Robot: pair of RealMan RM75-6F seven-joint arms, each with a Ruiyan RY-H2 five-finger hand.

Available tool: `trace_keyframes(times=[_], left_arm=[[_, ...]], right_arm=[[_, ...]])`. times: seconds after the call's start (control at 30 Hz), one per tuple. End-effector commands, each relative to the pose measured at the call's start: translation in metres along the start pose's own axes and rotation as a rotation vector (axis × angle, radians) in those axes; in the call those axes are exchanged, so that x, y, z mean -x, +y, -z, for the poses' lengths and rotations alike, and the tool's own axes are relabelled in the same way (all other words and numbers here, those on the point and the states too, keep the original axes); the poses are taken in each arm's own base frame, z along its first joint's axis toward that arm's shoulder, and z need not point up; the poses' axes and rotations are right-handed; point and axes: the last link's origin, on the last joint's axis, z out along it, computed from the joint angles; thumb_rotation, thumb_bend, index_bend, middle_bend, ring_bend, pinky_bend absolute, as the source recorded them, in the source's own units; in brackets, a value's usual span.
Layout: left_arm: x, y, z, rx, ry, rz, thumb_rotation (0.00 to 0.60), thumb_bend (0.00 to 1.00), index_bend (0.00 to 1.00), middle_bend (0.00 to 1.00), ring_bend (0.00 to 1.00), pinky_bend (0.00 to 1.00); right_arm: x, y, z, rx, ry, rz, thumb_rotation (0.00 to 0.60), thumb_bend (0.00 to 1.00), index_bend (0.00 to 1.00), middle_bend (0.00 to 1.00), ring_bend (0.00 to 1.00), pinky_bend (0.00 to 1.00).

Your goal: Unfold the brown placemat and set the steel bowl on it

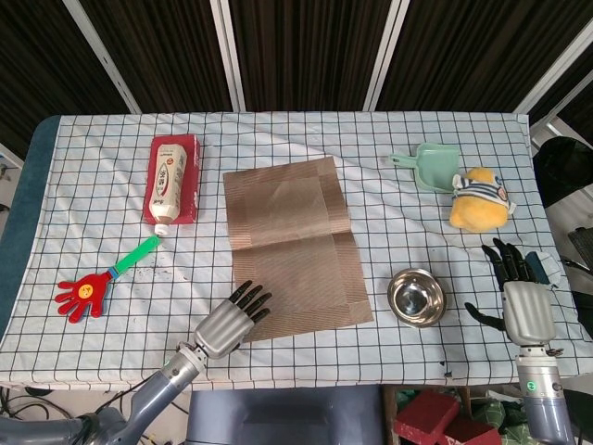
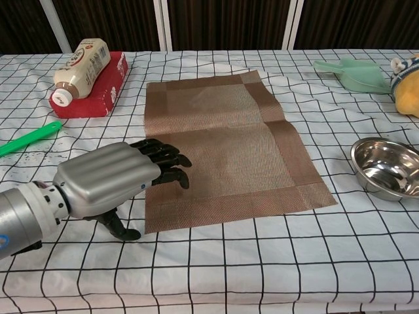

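The brown placemat (image 1: 292, 246) (image 2: 226, 147) lies spread flat on the checked cloth, with a crease across its middle. The steel bowl (image 1: 416, 297) (image 2: 387, 167) stands empty on the cloth, right of the mat's near corner. My left hand (image 1: 229, 322) (image 2: 114, 180) hovers palm down at the mat's near left corner, fingers stretched out over its edge and holding nothing. My right hand (image 1: 522, 301) is right of the bowl and apart from it, fingers spread and empty; the chest view does not show it.
A white bottle (image 1: 168, 184) lies on a red box (image 1: 185, 162) at the left. A red and green clapper toy (image 1: 97, 283) lies near the left front. A green scoop (image 1: 428, 165) and a yellow plush toy (image 1: 479, 201) sit at the back right.
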Motion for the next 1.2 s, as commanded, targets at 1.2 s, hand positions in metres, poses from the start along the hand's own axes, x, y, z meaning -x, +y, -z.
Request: trace_keyframes(times=[1.2], left_arm=[[-0.0015,-0.0031,-0.0072,0.011,0.057,0.023,0.600,0.40,0.33,0.16,0.02,0.07]], right_arm=[[-0.0014,0.0005,-0.0008,0.012,0.000,-0.021,0.600,0.13,0.13,0.04,0.03,0.16]])
